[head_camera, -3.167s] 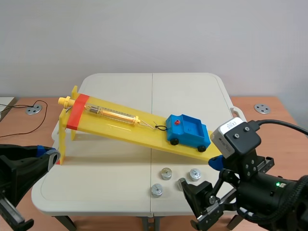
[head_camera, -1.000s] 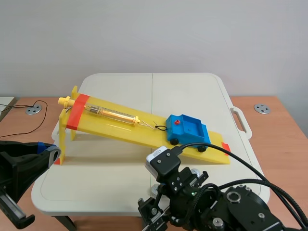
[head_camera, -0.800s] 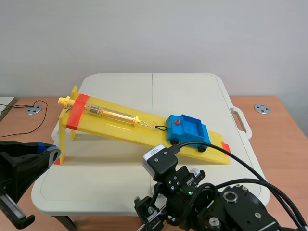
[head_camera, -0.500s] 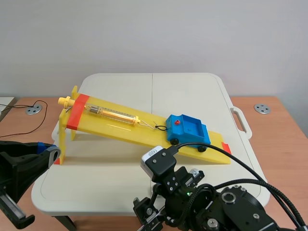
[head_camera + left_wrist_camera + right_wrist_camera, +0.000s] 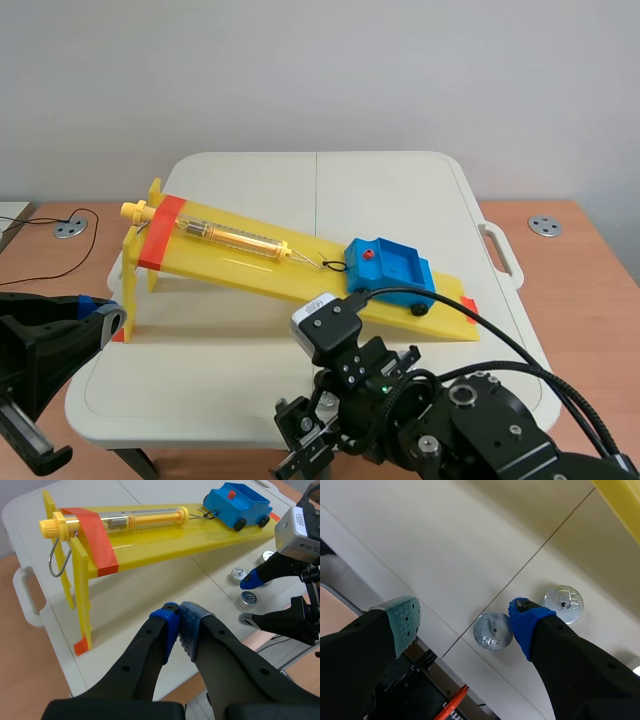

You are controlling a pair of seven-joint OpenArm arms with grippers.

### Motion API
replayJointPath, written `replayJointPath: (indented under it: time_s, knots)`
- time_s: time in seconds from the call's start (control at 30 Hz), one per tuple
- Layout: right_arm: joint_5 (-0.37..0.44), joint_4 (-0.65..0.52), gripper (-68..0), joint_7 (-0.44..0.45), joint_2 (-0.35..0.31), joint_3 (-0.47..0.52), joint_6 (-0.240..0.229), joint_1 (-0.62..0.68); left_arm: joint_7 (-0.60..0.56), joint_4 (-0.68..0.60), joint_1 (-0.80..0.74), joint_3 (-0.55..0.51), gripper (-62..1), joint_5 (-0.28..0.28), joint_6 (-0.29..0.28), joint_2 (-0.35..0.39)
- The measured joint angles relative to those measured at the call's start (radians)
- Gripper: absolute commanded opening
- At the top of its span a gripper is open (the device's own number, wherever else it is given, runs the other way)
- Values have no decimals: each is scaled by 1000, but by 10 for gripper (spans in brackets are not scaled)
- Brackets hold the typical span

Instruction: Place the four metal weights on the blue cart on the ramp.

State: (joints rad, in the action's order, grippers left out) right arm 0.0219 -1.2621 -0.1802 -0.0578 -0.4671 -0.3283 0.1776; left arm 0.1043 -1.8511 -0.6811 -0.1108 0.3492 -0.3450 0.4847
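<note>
The blue cart [image 5: 390,270] sits low on the yellow ramp [image 5: 250,262], hooked to a spring scale. My right gripper [image 5: 464,621] hangs open above the table's front edge. One round metal weight [image 5: 493,630] lies between its fingers, close beside the blue pad [image 5: 525,620]. A second weight [image 5: 563,598] lies just past that finger. In the left wrist view three weights [image 5: 248,598] show by the right gripper. The right arm [image 5: 400,410] hides them in the scene view. My left gripper [image 5: 177,622] is shut on nothing, off the table's left front.
The ramp's tall leg [image 5: 82,595] and hook [image 5: 56,560] stand ahead of the left gripper. The table's handle [image 5: 500,250] juts out at the right. A cable [image 5: 50,250] lies on the brown desk at the left.
The right arm has swung from the table's right front corner to its front middle, over the weights, then edged a little left. The left arm has kept still.
</note>
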Motion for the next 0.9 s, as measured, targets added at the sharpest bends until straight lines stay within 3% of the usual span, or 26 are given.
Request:
replayJointPath:
  time_s: [0.9]
  knots:
    - [0,2,-358,-5,0,-6,0,0,0,0,0,0,-580,0,0,0]
